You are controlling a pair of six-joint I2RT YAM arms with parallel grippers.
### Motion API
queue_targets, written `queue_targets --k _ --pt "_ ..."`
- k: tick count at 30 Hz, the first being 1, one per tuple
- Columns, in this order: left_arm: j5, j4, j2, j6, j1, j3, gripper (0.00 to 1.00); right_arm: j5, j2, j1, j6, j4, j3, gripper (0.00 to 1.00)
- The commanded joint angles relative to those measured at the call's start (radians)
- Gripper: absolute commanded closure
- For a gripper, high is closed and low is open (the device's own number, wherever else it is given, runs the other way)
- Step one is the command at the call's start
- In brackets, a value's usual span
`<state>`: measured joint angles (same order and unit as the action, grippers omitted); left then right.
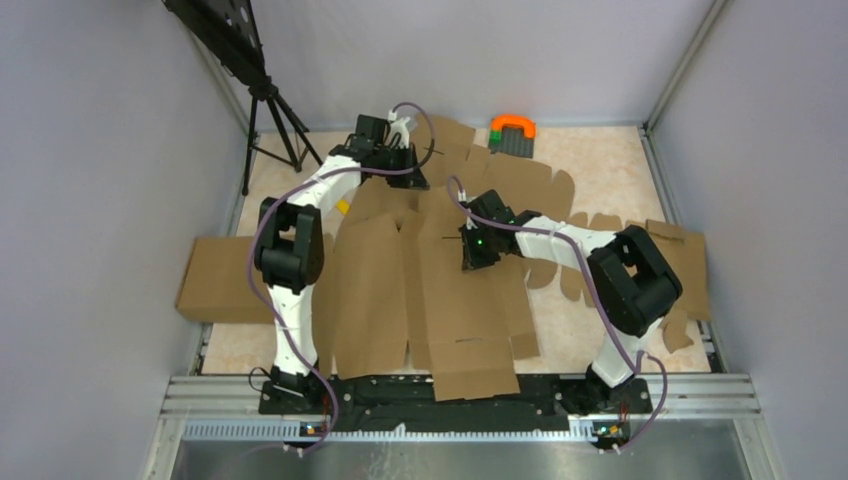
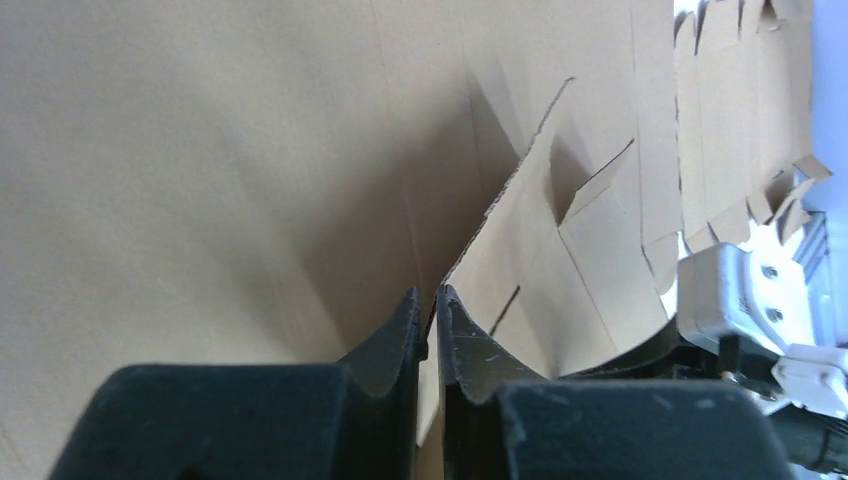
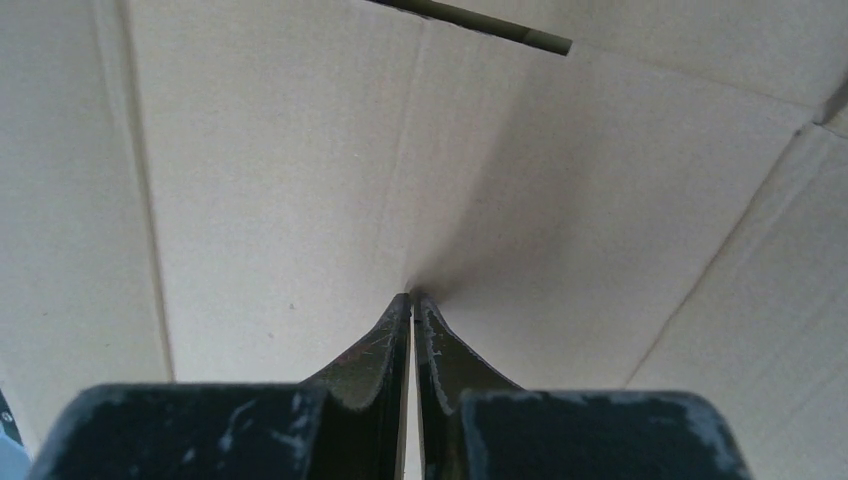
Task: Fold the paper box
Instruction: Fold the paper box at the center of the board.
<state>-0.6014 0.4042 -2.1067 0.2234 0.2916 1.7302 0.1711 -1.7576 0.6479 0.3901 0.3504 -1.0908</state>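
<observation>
At the far left a plain cardboard slab (image 1: pixel 215 285) lies partly off the surface (image 1: pixel 600 170), apart from the work. The left end effector (image 2: pixel 430 300) is reached out to the far side, its fingers drawn almost together on the edge of a lifted flap, which runs into the thin gap between them. That flap belongs to the paper box (image 1: pixel 440 310), which is spread nearly flat down the middle of the surface from the far side to the near edge. The right end effector (image 3: pixel 412 297) is closed, its tips pressed on a middle panel where a faint pucker meets them; whether it pinches any board I cannot tell.

The left grip looks shallow, so a pull could slip it off the flap or tear the slit beside it. If the right tips slide, the sheet may skate and bend off its crease lines.
</observation>
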Motion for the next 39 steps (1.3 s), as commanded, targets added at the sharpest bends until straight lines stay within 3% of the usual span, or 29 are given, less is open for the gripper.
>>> queue_targets --k 1,5,12,19,23,28,39 --pt "-0.093 -0.029 0.050 0.033 0.004 -0.036 0.85 0.011 -0.021 0.013 0.009 -0.041 -0.002 0.96" --pt "-0.128 0.020 0.024 0.032 0.004 -0.025 0.68 0.006 -0.014 0.013 0.010 -0.044 0.009 0.97" --pt "-0.146 0.081 0.015 -0.007 0.018 -0.011 0.55 0.001 -0.003 0.013 0.010 -0.045 0.019 0.97" --pt "0.020 0.130 -0.038 -0.030 0.024 0.088 0.45 -0.001 0.009 0.013 0.008 -0.040 0.022 0.98" --pt "0.077 0.201 -0.133 -0.059 0.024 0.262 0.40 0.004 0.012 0.013 0.006 -0.032 0.019 0.98" --pt "-0.028 0.383 -0.320 -0.122 0.024 0.535 0.41 -0.001 0.022 0.013 0.002 -0.021 0.016 0.98" --pt "-0.279 0.398 -0.433 -0.085 0.024 0.562 0.51 0.007 0.016 0.013 0.002 -0.019 0.021 0.98"
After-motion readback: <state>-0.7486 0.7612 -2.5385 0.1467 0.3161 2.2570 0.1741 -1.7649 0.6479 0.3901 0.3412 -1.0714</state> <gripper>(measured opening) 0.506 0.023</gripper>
